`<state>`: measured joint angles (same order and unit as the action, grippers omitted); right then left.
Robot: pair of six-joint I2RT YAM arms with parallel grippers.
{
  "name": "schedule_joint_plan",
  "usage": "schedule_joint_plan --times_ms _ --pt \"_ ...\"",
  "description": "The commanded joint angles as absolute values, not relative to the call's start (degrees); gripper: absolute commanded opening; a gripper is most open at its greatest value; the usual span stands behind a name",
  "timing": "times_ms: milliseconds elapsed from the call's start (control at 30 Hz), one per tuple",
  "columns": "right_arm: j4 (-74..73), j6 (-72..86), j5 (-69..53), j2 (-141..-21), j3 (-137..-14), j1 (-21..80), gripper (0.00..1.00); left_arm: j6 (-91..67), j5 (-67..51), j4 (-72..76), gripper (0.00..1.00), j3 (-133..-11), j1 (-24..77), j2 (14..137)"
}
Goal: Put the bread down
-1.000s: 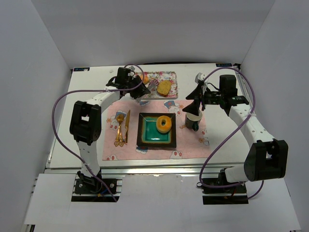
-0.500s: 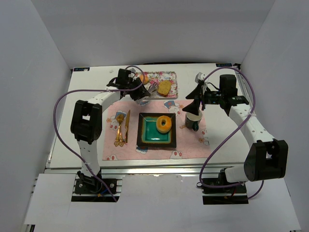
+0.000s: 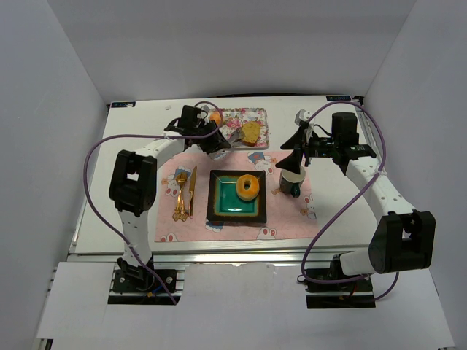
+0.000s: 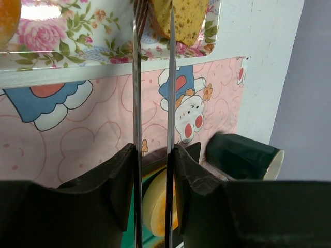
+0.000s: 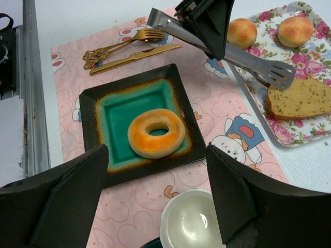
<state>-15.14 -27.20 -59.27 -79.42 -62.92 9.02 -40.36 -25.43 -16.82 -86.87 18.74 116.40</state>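
Gold at the far left: a fork [image 3: 179, 195] and a knife [image 3: 192, 189] side by side on the pink placemat [image 3: 284, 219], clear of the work.

Next along, the left gripper [image 4: 153, 155], clamped on the handles of steel tongs [image 5: 243, 58] and pinching the two blades to a narrow slot. Nothing visibly caught in that slot. Tips out over the floral tray [image 5: 310, 57], past two round orange buns [image 5: 242, 32], right at the near corner of the tan bread slice [image 5: 302, 98]. Cannot tell from any view whether touching it.

Below and slightly right, the orange-brown bread ring [image 5: 156, 133], already flat on the green square plate [image 5: 93, 103], toward its right side. Judging by that, only the slice left to move.

To do this well:
- Ease the squeeze first to spread the blades.
- Straddle the slice across its shorter width and drop the tips close to the tray floor.
- Close gently, since it looks soft and likely to crumble.
- Lift level over the tray rim, avoiding the buns.
- Set down on the bare green glaze left of the ring, not on top of it.

Furthest right, the right gripper [image 3: 295, 148], fingers spread wide and holding nothing, hovering over the dark green mug [image 5: 194, 219] beside the plate. Best kept there, out of the tongs' path.
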Motion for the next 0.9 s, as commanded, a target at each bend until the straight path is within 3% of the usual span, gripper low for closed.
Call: schedule_joint_plan --times_ms 0,267,400,633,867 --pt "-13.6 -26.8 -60.9 -78.3 -63.6 8.6 0.81 -39.7 -27.2 -17.0 0.43 -88.9 19.0 115.9" --pt "-13.6 -26.7 -60.8 -78.0 -63.7 8.4 0.81 -39.4 -26.5 -16.5 0.09 -88.4 19.0 113.7" --pt "-13.9 -26.9 -60.9 -77.6 -63.6 8.3 0.81 -39.3 -26.4 -15.6 0.00 -88.3 18.9 110.2" --pt "-15.0 -27.9 -60.6 -77.3 -63.5 7.8 0.81 -39.1 -26.0 -15.9 0.00 -83.5 18.8 99.4" --pt "-16.9 -29.8 -60.0 -77.3 -63.5 7.7 0.79 -36.7 -26.3 -25.2 0.00 -69.4 18.8 83.2"
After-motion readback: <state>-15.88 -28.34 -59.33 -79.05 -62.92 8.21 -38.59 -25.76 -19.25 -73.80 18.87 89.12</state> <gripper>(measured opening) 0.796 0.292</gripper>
